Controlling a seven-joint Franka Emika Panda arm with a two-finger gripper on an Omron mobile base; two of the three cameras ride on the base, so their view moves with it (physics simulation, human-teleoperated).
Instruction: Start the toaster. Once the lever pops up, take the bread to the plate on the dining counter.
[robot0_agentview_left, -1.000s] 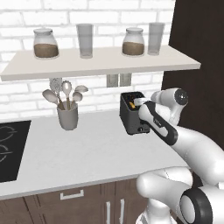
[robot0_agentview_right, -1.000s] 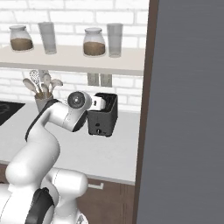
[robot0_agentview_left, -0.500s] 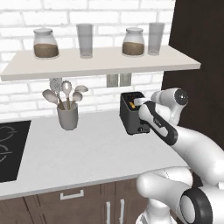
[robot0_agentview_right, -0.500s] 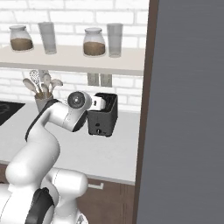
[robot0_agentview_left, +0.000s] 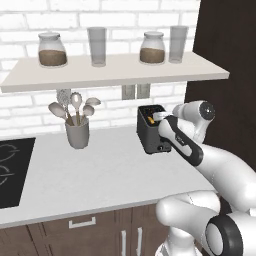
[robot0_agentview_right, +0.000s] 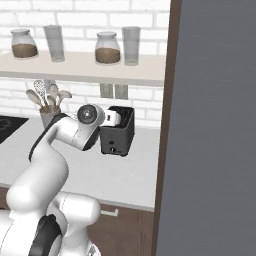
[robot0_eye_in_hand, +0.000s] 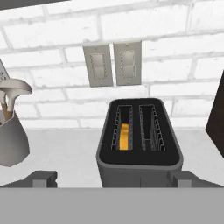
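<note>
The dark grey toaster (robot0_agentview_left: 151, 134) (robot0_agentview_right: 118, 135) stands on the white counter against the brick wall. Seen from above in the hand view, the toaster (robot0_eye_in_hand: 140, 164) has two slots, and the bread (robot0_eye_in_hand: 125, 135) sits low in the left one, showing orange-tan. My gripper (robot0_eye_in_hand: 113, 179) hovers just in front of and above the toaster, open, with one dark fingertip (robot0_eye_in_hand: 42, 178) at each side and nothing between them. The white hand (robot0_agentview_left: 165, 117) (robot0_agentview_right: 112, 118) is level with the toaster's top. The plate and the dining counter are out of view.
A grey utensil holder (robot0_agentview_left: 77, 132) (robot0_eye_in_hand: 10, 139) stands left of the toaster. A shelf (robot0_agentview_left: 115, 70) with jars and glasses hangs above. Wall outlets (robot0_eye_in_hand: 113, 64) sit behind the toaster. A black cooktop (robot0_agentview_left: 12, 170) lies far left. A tall dark panel (robot0_agentview_right: 210, 125) rises at the right.
</note>
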